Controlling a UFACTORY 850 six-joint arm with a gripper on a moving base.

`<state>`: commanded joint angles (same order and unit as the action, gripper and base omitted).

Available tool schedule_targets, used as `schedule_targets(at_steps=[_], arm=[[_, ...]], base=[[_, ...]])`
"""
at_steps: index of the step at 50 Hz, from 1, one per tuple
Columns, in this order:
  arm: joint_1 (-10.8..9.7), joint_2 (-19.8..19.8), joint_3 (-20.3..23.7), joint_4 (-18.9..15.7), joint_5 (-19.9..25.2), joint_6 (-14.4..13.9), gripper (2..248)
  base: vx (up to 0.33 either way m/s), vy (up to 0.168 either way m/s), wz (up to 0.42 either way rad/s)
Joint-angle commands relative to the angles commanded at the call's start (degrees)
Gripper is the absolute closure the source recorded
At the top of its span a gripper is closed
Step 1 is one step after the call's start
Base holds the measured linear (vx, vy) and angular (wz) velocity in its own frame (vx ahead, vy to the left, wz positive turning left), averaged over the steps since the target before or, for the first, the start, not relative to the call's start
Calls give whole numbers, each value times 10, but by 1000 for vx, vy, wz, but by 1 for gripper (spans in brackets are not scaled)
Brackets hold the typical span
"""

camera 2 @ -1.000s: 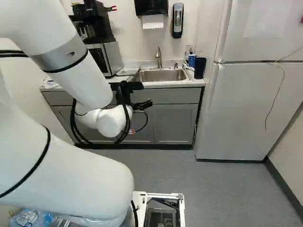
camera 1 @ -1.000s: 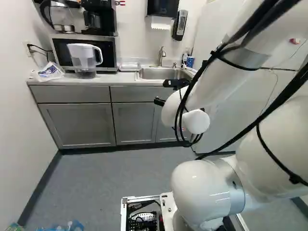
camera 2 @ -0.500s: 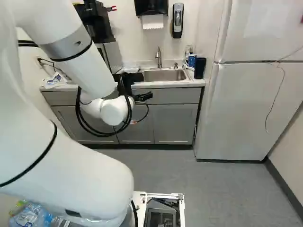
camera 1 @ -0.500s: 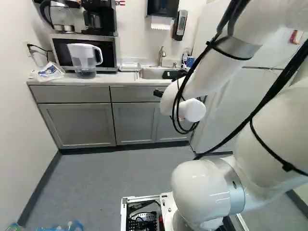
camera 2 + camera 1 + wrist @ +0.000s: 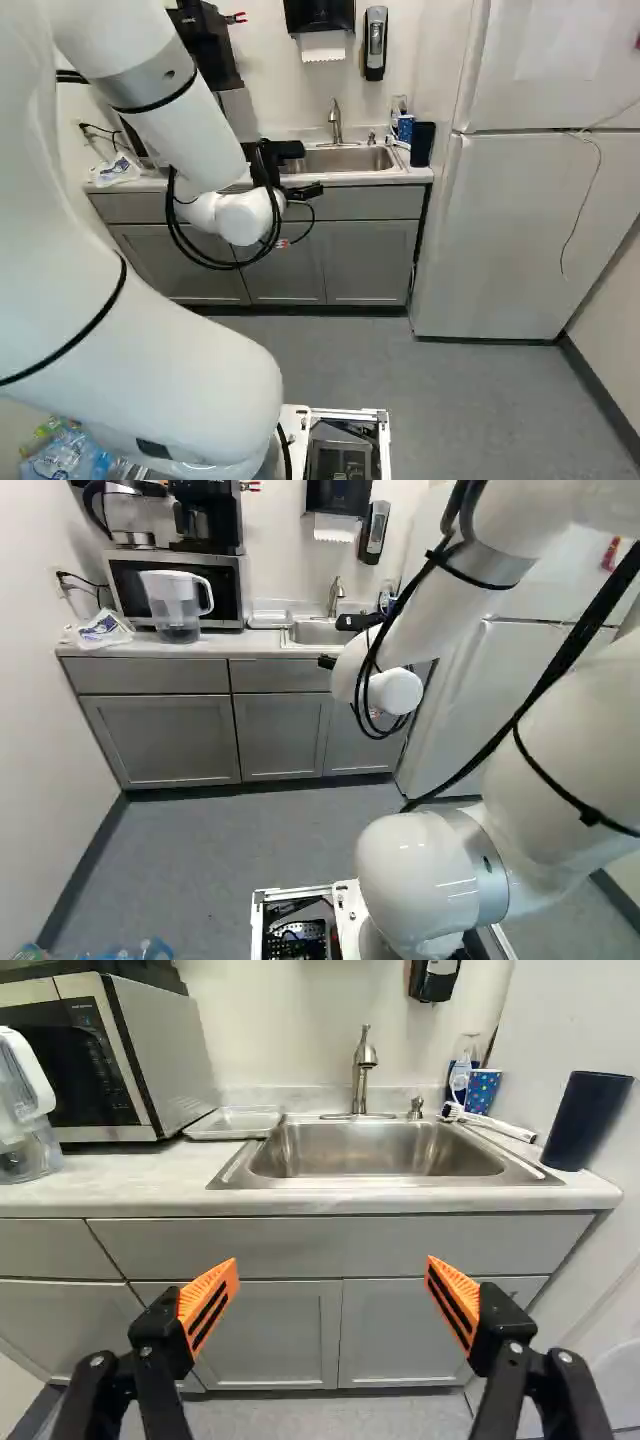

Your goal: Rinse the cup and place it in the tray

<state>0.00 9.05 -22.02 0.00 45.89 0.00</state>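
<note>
Gripper (image 5: 303, 191): its black body shows only partly in the right base view, beside the smooth white wrist. Jaws read in the wrist view: released, spread wide, each with an orange wedge-shaped pad (image 5: 209, 1303) crossed by black slots. They stand in front of the grey cabinets (image 5: 270, 1330), flat-faced with recessed rectangular panels.

Cup: two candidates on the pale, faintly mottled table (image 5: 130, 1195); cannot tell which the task means. (a) Dark blue tumbler (image 5: 586, 1120), tall, plain-sided, wider at the mouth, upright just beside the sink. (b) Blue cup (image 5: 483, 1091), smaller, tapered, with pale dots, near the sink's back corner beside a clear bottle (image 5: 462, 1072). A slim white handle (image 5: 498, 1126) lies between the blue cup and the tumbler.

Tray (image 5: 235, 1123): shallow, clear, rounded rectangle with a raised rim; flat on the table beside the sink, at the opposite end from both cups.

Sink (image 5: 400, 1182): brushed metal, rectangular bowl with rounded corners, set into the table. Curved metal faucet (image 5: 364, 1065) upright behind it, short metal pump (image 5: 416, 1110) beside that.

Past the tray: boxy microwave (image 5: 165, 1060), metal side, dark glossy door. Clear pitcher (image 5: 174, 598) with white lid and looped handle in front of it.
</note>
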Motion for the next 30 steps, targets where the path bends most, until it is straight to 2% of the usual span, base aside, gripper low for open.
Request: schedule_targets(at_steps=[30], arm=[[0,-1,-41,0,-49,0,3]], base=[[0,0,0]])
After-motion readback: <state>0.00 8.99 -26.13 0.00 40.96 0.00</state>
